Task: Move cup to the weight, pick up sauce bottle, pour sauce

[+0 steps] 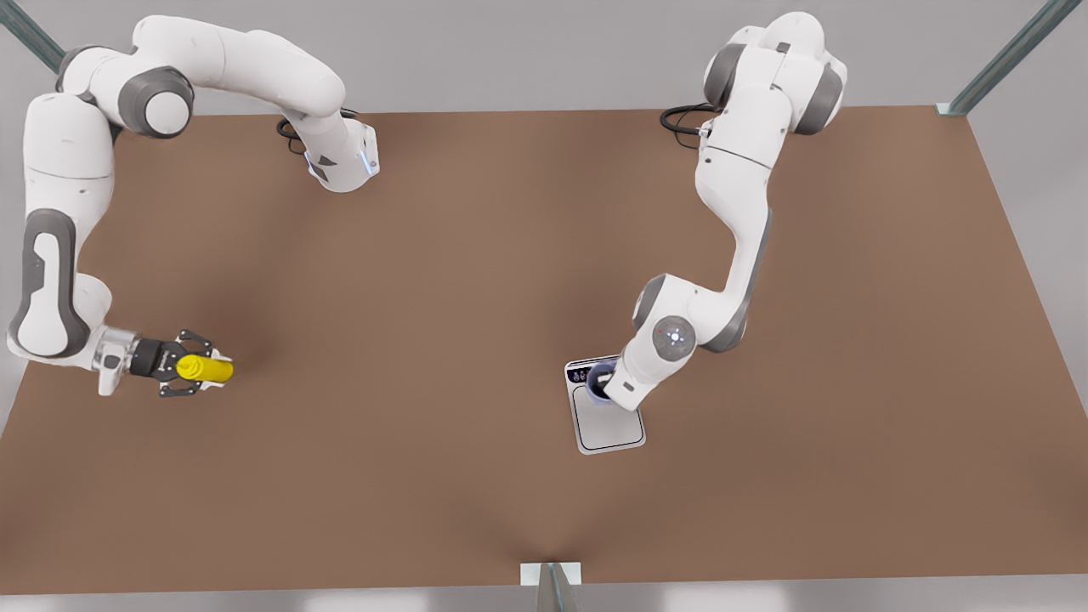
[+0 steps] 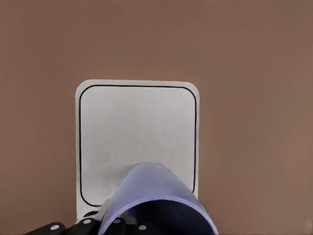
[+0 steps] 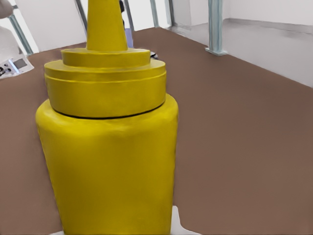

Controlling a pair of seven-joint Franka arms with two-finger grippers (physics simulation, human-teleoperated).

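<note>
At the front view's left, far from the weight, the right gripper (image 1: 197,368) lies low over the brown table (image 1: 425,340), its dark fingers (image 1: 194,340) standing on either side of the sauce bottle (image 1: 205,368). The bottle sits between them with its yellow body pointing toward the weight across the table. Whether the fingers are actually pressing on the bottle I cannot tell from here. In the right wrist view the sauce bottle (image 3: 110,147) stands close before the camera, with its stepped cap and tapering nozzle, and the weight's dark panel (image 3: 14,65) shows far off across the table.

Moving toward the front view's right, the weight (image 1: 605,416) lies flat on the table, a silver-grey plate inside a white rim, its dark panel at the end nearer the arms' bases. The other arm reaches down onto that panel end — its wrist covers the left gripper, whose fingers cannot be made out there. The cup (image 1: 600,382) peeks out from under the wrist, over the plate's panel end.

In the left wrist view the cup (image 2: 156,200) is close up and tilted, lavender-grey outside and dark inside, over the near edge of the weight (image 2: 137,132). The dark fingers (image 2: 85,225) lie against its side — pinching the cup.
</note>
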